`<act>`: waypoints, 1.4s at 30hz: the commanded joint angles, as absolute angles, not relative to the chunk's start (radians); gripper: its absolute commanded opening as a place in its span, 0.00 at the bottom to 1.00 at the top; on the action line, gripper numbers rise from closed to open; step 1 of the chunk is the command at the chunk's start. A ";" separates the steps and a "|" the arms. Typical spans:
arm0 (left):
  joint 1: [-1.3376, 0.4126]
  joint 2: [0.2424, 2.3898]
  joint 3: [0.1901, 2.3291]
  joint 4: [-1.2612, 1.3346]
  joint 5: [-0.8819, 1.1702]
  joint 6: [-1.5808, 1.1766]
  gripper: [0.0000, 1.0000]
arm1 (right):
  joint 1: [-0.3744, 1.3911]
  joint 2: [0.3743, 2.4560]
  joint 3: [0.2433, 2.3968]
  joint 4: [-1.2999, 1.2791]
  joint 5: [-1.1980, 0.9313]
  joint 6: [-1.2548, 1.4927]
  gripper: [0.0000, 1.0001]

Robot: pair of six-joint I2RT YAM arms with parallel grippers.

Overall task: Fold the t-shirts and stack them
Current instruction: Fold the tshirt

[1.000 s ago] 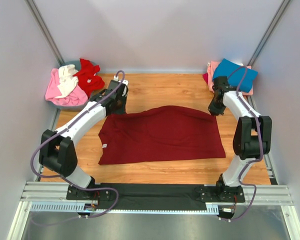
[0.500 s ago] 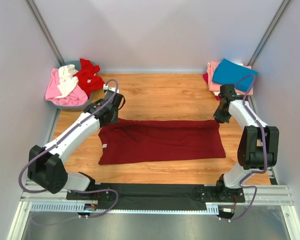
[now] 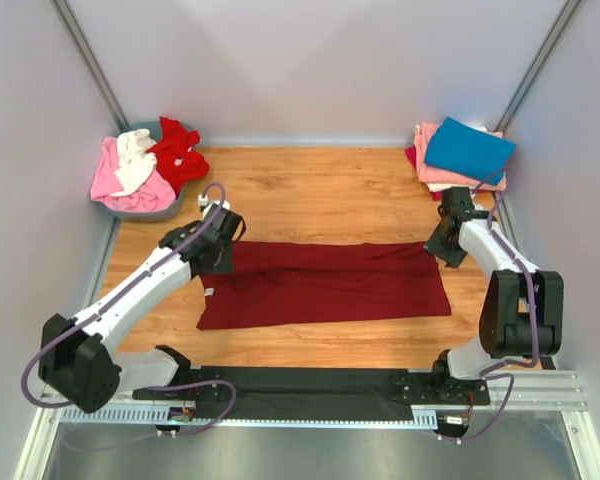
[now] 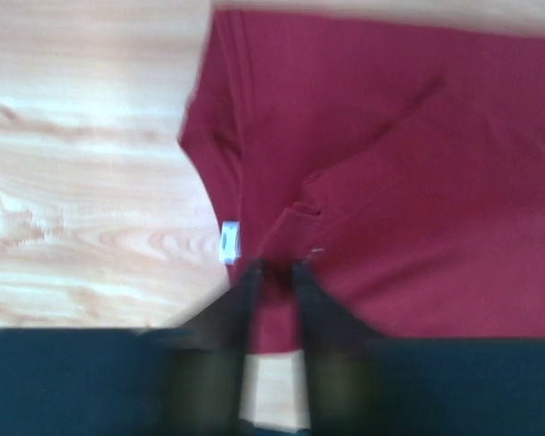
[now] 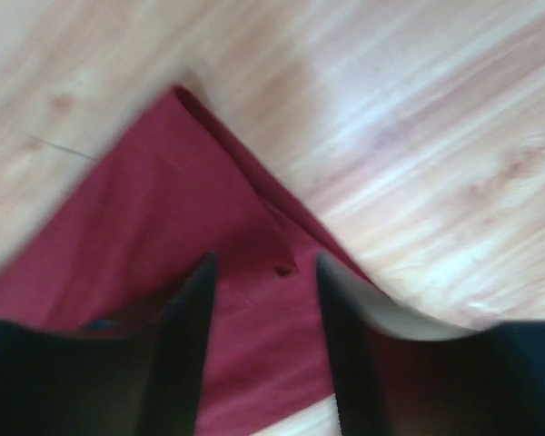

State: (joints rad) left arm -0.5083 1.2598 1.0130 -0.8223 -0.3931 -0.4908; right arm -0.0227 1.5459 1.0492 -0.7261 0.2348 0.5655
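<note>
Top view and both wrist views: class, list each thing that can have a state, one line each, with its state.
maroon shirt: folded over lengthwise, lying flat
blue shirt: folded, top of the far-right stack
pink shirt: folded, under the blue one
loose shirts: crumpled, unfolded, heaped at the far left
left gripper: fingers close together at the maroon cloth, grip unclear
right gripper: open over the shirt's corner

Wooden table (image 3: 320, 190), maroon t-shirt (image 3: 330, 285), folded stack (image 3: 465, 155)
</note>
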 commanded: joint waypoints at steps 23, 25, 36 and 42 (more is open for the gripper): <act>-0.563 1.276 0.750 -0.517 -0.292 -0.687 0.83 | 0.242 1.712 1.145 -0.612 0.108 0.546 0.63; -0.554 1.345 0.741 -0.476 -0.262 -0.686 0.82 | 0.244 1.726 1.114 -0.594 0.094 0.548 0.62; -0.485 1.652 0.879 -0.425 -0.212 -0.632 0.79 | 0.337 1.714 0.840 -0.502 -0.026 0.612 0.61; -0.430 1.896 1.297 -0.572 -0.170 -0.525 0.79 | 0.621 1.592 0.599 -0.385 -0.141 0.780 0.63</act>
State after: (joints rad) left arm -0.4500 1.8034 1.1408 -0.5350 -0.2092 -0.5938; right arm 0.4450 1.5391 0.7666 -0.3321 0.0490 0.6350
